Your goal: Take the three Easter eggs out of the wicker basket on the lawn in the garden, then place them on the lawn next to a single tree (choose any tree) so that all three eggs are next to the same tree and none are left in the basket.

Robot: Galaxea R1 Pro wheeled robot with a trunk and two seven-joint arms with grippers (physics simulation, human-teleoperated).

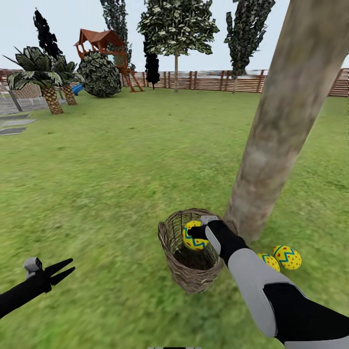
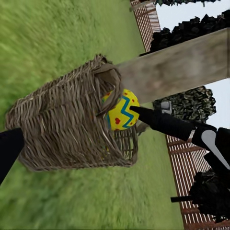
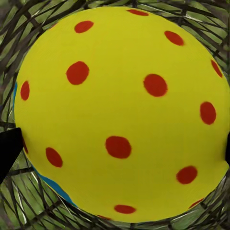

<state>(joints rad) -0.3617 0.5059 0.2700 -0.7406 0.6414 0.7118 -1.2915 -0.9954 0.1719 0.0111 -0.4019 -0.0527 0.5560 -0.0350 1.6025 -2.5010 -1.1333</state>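
Observation:
The wicker basket (image 1: 190, 271) stands on the lawn (image 1: 121, 169) at the foot of the thick pale tree (image 1: 286, 121). My right gripper (image 1: 196, 232) reaches into the basket's mouth and is shut on a yellow Easter egg (image 1: 193, 238) with red dots, held at rim height. In the right wrist view this egg (image 3: 122, 112) sits between the two black fingertips (image 3: 7, 148), with basket weave behind. Two more Easter eggs (image 1: 287, 257) (image 1: 269, 261) lie on the grass beside the trunk. My left gripper (image 1: 60, 271) hangs open, low and well left of the basket (image 2: 72, 129).
Grey paving slabs (image 1: 14, 123) and short palms (image 1: 46, 82) are far left. A wooden play tower (image 1: 104, 46), a round bush (image 1: 101, 75) and thin trees stand before the slatted fence (image 1: 213, 80) at the back. Open grass spreads ahead and left.

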